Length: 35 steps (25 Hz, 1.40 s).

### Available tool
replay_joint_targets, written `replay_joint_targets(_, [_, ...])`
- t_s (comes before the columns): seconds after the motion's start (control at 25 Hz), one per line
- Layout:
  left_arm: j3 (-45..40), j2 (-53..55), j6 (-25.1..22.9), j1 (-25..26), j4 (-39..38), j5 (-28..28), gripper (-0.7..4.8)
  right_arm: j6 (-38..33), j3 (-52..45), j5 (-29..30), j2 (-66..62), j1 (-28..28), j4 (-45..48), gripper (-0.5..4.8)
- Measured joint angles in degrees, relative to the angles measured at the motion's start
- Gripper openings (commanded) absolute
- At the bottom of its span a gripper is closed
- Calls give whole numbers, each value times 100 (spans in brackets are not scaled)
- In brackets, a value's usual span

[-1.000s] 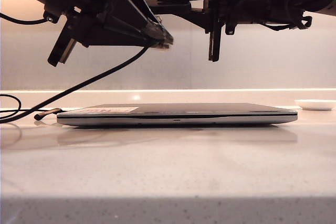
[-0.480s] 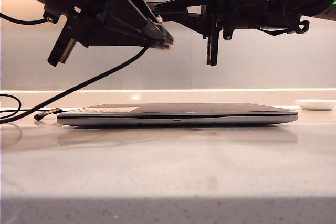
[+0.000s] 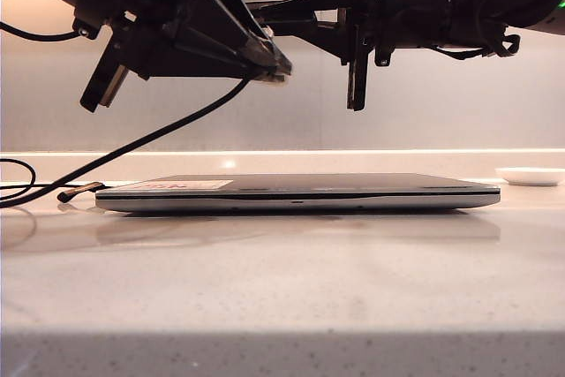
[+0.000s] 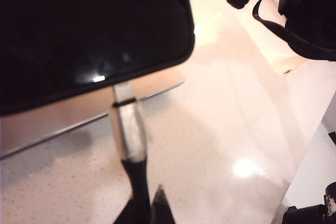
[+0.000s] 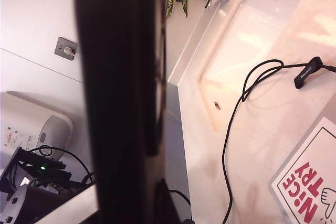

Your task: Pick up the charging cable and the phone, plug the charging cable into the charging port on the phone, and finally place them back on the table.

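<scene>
Lowered slightly, right gripper [image 3: 353, 41] clamping phone [image 3: 357, 81] edge-on, plug [image 4: 128, 129] from pinched-shut left gripper [image 3: 265, 55] seated; setting down next.

The right end effector [image 3: 265, 17] and its held phone [image 3: 357, 72] have come down slightly and tilted.

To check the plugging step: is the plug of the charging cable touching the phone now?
Touching. In the left wrist view the silvery plug of the charging cable meets the bottom edge of the black phone, with no gap visible.
</scene>
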<state>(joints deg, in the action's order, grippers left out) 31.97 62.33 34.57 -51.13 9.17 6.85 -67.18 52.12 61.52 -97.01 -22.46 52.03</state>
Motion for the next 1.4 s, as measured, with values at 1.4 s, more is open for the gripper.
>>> replay_joint_targets(1.4, [-2, 0, -2, -2, -42, 15, -6, 238, 0, 197, 0, -76, 0, -6])
